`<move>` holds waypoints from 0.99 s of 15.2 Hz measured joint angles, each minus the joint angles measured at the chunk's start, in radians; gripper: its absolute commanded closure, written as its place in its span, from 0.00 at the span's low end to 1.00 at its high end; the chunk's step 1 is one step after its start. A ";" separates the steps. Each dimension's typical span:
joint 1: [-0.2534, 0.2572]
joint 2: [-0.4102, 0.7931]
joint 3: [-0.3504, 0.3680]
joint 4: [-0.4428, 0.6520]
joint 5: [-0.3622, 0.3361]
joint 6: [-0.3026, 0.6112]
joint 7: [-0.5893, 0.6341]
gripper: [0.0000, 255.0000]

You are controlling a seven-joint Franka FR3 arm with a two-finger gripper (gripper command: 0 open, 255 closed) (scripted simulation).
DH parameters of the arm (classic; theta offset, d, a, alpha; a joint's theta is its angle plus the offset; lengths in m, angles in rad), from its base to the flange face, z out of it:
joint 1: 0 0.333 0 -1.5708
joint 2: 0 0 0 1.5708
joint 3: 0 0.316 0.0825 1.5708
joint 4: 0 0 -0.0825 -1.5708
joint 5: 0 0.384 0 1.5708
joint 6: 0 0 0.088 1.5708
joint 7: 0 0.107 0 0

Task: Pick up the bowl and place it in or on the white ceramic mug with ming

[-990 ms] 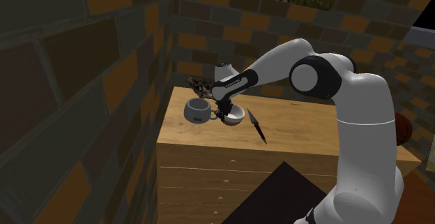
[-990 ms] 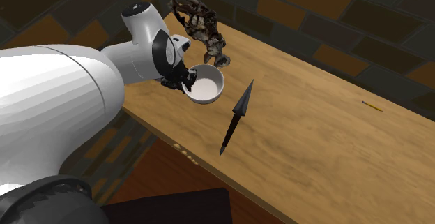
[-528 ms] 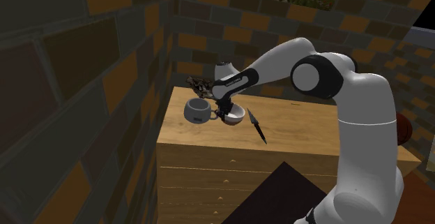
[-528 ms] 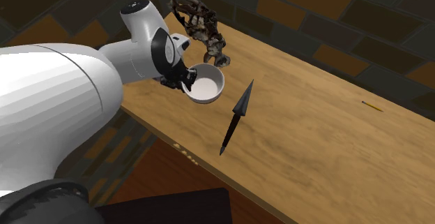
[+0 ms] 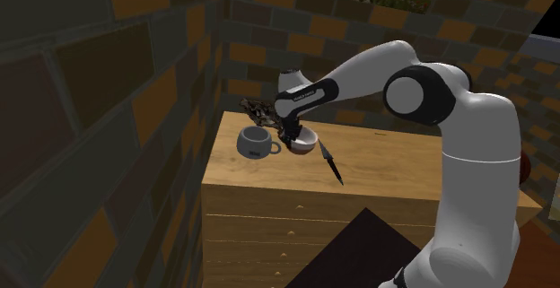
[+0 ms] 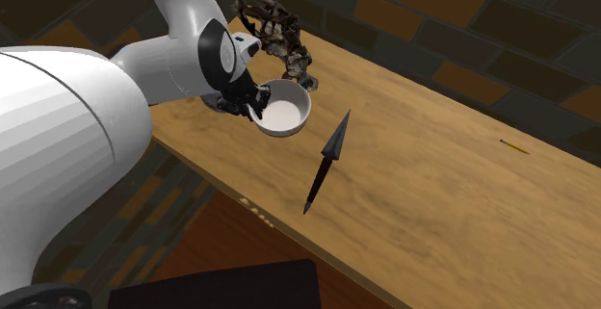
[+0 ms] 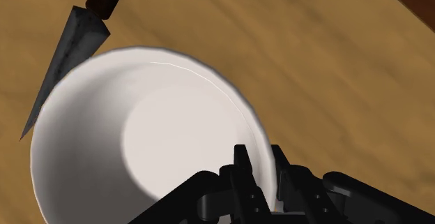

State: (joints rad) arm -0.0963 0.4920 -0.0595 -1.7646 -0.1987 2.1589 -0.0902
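A white bowl [image 5: 304, 141] [image 6: 282, 111] hangs just above the wooden top [image 5: 404, 165], with my black gripper [image 5: 289, 137] [image 6: 252, 106] shut on its rim. In the wrist view my gripper [image 7: 259, 161] clasps the wall of the bowl [image 7: 160, 139], one finger inside and one outside. The white mug [image 5: 255, 143] stands upright on the top, right beside the bowl towards the shoulder view's left, its handle turned to the bowl.
A dark pointed blade with a handle [image 5: 330, 161] [image 6: 326, 161] [image 7: 66, 48] lies close to the bowl. A brown tangled object [image 5: 258, 109] [image 6: 279, 33] sits behind the mug. A thin pencil [image 6: 515, 146] lies far off. Brick walls close in on the drawer chest.
The arm has lifted the bowl a little higher off the wooden top, still beside the mug. The grip has not changed.
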 measured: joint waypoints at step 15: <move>0.003 -0.097 0.003 0.065 0.011 -0.160 -0.029 1.00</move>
State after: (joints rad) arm -0.0936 0.3951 -0.0567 -1.6995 -0.1881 1.9988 -0.1193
